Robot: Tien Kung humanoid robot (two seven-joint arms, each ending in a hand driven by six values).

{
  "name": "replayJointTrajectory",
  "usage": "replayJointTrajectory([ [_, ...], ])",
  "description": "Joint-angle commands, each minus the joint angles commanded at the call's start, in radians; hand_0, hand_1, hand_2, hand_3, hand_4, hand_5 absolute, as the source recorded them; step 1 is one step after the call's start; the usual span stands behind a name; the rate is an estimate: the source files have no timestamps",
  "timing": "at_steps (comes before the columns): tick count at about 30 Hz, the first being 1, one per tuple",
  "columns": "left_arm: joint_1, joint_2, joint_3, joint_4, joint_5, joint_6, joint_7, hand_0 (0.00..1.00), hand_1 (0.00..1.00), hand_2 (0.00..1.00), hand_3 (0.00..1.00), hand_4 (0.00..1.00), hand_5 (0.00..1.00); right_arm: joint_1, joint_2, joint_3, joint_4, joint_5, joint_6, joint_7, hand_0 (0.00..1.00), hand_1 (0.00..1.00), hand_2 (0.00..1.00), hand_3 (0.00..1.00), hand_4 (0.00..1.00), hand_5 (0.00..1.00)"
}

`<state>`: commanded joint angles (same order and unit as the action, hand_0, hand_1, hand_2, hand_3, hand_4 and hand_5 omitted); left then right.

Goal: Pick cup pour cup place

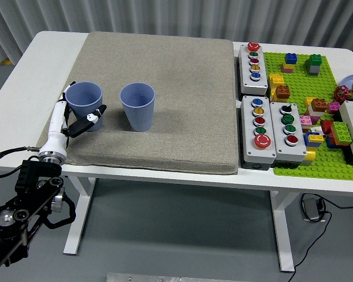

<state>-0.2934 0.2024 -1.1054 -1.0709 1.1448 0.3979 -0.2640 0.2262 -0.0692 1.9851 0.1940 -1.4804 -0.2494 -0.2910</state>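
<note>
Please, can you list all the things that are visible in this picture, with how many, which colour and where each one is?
cups: 2, blue-grey, upright on the left part of the mat; the left cup sits in the robot's hand, the right cup stands free beside it
mat: 1, beige-grey, covering the middle of the table
table: 1, white
button boxes: 3 fully seen, grey with coloured buttons, right of the mat, one far, two near; a fourth is cut off at the right edge
baseplate: 1, green, on the table's right end, with many coloured bricks on it
left hand: 1, white and black, fingers around the left cup
right hand: not in view
</note>
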Motion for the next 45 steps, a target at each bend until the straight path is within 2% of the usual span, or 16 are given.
replayJointTrajectory([
  [1, 0.0, 0.0, 0.0, 0.0, 0.0, 0.001, 0.0, 0.827, 0.823, 0.94, 0.943, 0.87, 0.324, 0.0, 0.0, 0.0, 0.0, 0.0, 0.0, 0.0, 0.675, 0.6, 0.564, 0.578, 0.002, 0.058],
  [6, 0.0, -0.001, 0.006, -0.002, 0.009, 0.039, 0.011, 0.827, 0.823, 0.94, 0.943, 0.87, 0.324, -0.001, 0.0, 0.002, 0.0, -0.002, 0.001, 0.0, 0.675, 0.6, 0.564, 0.578, 0.002, 0.058],
  [7, 0.0, -0.001, 0.007, -0.003, 0.009, 0.047, 0.01, 0.76, 0.727, 0.829, 0.817, 0.841, 0.31, -0.001, 0.0, 0.003, 0.0, -0.002, 0.001, 0.0, 0.675, 0.6, 0.565, 0.578, 0.002, 0.058],
  [12, 0.001, -0.001, 0.009, -0.005, 0.013, 0.065, 0.01, 0.76, 0.727, 0.829, 0.817, 0.841, 0.31, -0.001, -0.001, 0.004, 0.0, -0.004, 0.002, 0.0, 0.675, 0.6, 0.565, 0.578, 0.002, 0.058],
  [13, 0.001, -0.001, 0.01, -0.005, 0.015, 0.067, 0.012, 0.696, 0.644, 0.716, 0.712, 0.802, 0.273, 0.0, 0.0, 0.004, 0.0, -0.005, 0.002, 0.0, 0.675, 0.599, 0.565, 0.578, 0.002, 0.057],
  [18, 0.003, -0.003, 0.014, -0.005, 0.015, 0.071, 0.012, 0.696, 0.644, 0.716, 0.712, 0.802, 0.273, 0.0, -0.001, 0.002, 0.0, -0.002, 0.001, 0.0, 0.675, 0.599, 0.565, 0.578, 0.002, 0.057],
  [19, 0.004, -0.004, 0.016, -0.005, 0.015, 0.07, 0.012, 0.601, 0.57, 0.648, 0.647, 0.781, 0.24, 0.0, -0.001, 0.002, 0.0, -0.003, 0.002, -0.001, 0.675, 0.599, 0.565, 0.578, 0.002, 0.057],
  [24, 0.007, -0.006, 0.02, -0.007, 0.025, 0.081, 0.01, 0.601, 0.57, 0.648, 0.647, 0.781, 0.24, -0.002, 0.0, 0.002, 0.0, -0.005, 0.002, -0.002, 0.675, 0.599, 0.565, 0.578, 0.002, 0.057],
  [25, 0.008, -0.006, 0.02, -0.008, 0.027, 0.086, 0.008, 0.534, 0.537, 0.618, 0.591, 0.757, 0.193, -0.002, 0.0, 0.002, 0.0, -0.007, 0.002, -0.002, 0.676, 0.599, 0.565, 0.577, 0.002, 0.057],
  [31, 0.017, -0.003, 0.009, -0.028, 0.055, 0.103, 0.008, 0.514, 0.525, 0.607, 0.589, 0.768, 0.208, -0.008, 0.001, 0.003, 0.001, -0.009, 0.002, -0.004, 0.675, 0.6, 0.565, 0.577, 0.002, 0.057],
  [37, 0.013, 0.016, -0.021, -0.072, 0.139, 0.107, 0.03, 0.506, 0.521, 0.604, 0.585, 0.766, 0.212, -0.013, 0.001, 0.003, 0.002, -0.013, 0.003, -0.005, 0.675, 0.599, 0.564, 0.577, 0.002, 0.055],
  [42, -0.012, 0.053, -0.031, -0.091, 0.244, 0.082, 0.078, 0.506, 0.521, 0.604, 0.585, 0.766, 0.212, -0.016, -0.002, -0.001, 0.002, -0.006, 0.0, -0.004, 0.675, 0.599, 0.564, 0.577, 0.002, 0.055],
  [44, -0.017, 0.059, -0.031, -0.092, 0.264, 0.078, 0.087, 0.5, 0.516, 0.595, 0.584, 0.747, 0.196, -0.016, -0.002, -0.002, 0.002, -0.005, 0.0, -0.003, 0.675, 0.6, 0.564, 0.578, 0.002, 0.052],
  [45, -0.029, 0.069, -0.034, -0.099, 0.298, 0.07, 0.111, 0.5, 0.516, 0.595, 0.584, 0.747, 0.196, -0.017, -0.002, -0.002, 0.001, -0.004, -0.001, -0.002, 0.675, 0.6, 0.564, 0.578, 0.002, 0.052],
])
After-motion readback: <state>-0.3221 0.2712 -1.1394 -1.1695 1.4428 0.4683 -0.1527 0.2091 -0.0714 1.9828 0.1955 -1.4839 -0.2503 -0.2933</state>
